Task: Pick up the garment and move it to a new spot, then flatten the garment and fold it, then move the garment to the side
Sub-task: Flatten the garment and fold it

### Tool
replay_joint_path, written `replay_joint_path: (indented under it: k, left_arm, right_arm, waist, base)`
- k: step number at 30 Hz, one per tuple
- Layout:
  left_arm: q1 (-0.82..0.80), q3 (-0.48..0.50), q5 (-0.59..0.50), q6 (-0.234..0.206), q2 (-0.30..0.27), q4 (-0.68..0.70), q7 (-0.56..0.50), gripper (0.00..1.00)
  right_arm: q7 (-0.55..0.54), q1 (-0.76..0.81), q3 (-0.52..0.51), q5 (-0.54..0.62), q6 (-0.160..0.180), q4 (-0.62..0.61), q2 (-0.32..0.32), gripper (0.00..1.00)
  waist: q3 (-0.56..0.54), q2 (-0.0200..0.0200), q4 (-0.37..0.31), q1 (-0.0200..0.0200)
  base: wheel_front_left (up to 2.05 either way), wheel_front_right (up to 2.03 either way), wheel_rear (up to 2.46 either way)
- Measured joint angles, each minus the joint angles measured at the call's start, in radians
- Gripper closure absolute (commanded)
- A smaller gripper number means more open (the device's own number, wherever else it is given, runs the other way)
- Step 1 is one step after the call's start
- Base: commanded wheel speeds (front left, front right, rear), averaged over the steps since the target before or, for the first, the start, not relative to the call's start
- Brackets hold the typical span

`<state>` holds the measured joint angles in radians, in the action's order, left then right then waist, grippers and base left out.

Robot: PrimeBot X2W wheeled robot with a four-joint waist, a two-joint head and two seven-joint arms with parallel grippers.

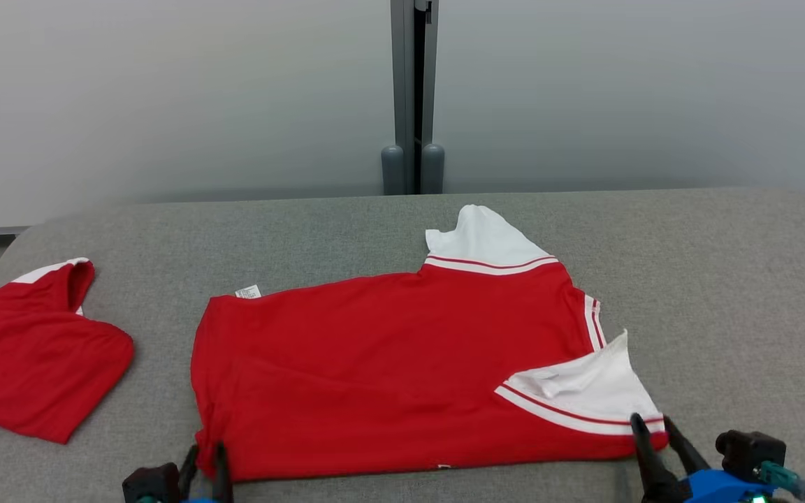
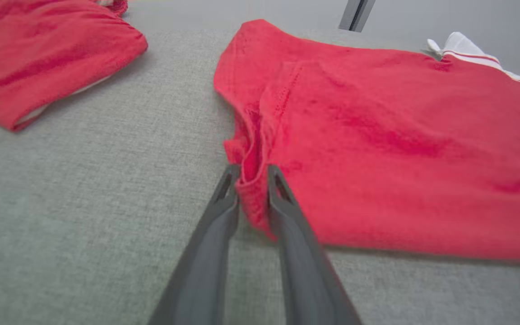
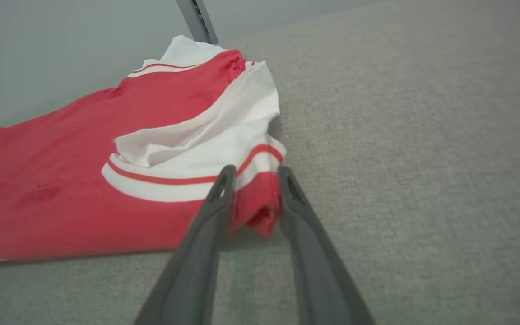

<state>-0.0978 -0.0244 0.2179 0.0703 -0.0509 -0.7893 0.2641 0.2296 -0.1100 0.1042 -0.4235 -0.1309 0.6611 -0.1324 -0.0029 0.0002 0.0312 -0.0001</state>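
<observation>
at near edge of grey fabric surface (image 1: 738, 265), opening around red white-sleeved shirt (image 1: 388, 349) corners: left gripper (image 1: 207, 449), right gripper (image 1: 650, 419). probably mid-fold; next lift evenly, fold over.

L gripper (image 1: 207, 453), lower left in head view: fingers pointing fwd, set close, opening around a ridge of the garment (image 1: 388, 363) at its near-left corner. R gripper (image 1: 651, 420), lower right: fingers (image 3: 217, 198) leaning slightly left, gap a bit wider, opening around the near-right corner. Both grippers low, well apart.
</observation>
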Motion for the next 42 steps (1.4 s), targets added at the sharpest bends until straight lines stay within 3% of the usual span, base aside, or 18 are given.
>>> replay_joint_path:
  k: [8, 22, 33, 34, 35, 42]
  left_arm:
    - [-0.110, -0.020, -0.026, 0.013, -0.053, 0.064, -0.035, 0.00]
    - [-0.454, -0.048, -0.030, 0.042, -0.201, 0.027, -0.253, 0.00]
    - [-0.585, -0.109, 0.015, 0.054, -0.215, -0.078, -0.321, 0.00]
    - [-0.594, -0.115, 0.023, 0.054, -0.213, -0.083, -0.321, 0.65]
    - [-0.602, -0.122, 0.028, 0.054, -0.209, -0.087, -0.321, 1.00]
    - [-0.664, -0.216, 0.050, 0.058, -0.171, -0.084, -0.262, 1.00]
  right_arm:
    - [-0.001, -0.111, -0.028, 0.061, 0.000, -0.069, -0.005, 0.00]
    - [-0.081, -0.377, 0.026, 0.124, 0.000, -0.125, 0.001, 0.00]
    - [-0.168, -0.553, 0.071, 0.145, 0.000, -0.149, -0.042, 0.00]
    - [-0.186, -0.575, 0.078, 0.150, 0.000, -0.148, -0.051, 0.00]
    - [-0.207, -0.597, 0.085, 0.153, 0.000, -0.145, -0.059, 0.00]
    - [-0.397, -0.826, 0.113, 0.187, 0.000, -0.049, -0.114, 0.00]
  waist:
    - [0.075, -0.0001, -0.005, 0.0002]
    - [0.284, 0.0000, -0.041, 0.0004]
    - [0.407, 0.0000, -0.056, 0.0002]
    - [0.416, -0.0001, -0.054, 0.0001]
    - [0.424, -0.0002, -0.051, 0.0001]
    - [0.487, -0.0003, 0.005, 0.0001]
  base:
    - [0.00, 0.00, 0.00]
    - [0.00, 0.00, 0.00]
    - [0.00, 0.00, 0.00]
    - [0.00, 0.00, 0.00]
    - [0.00, 0.00, 0.00]
    - [0.00, 0.00, 0.00]
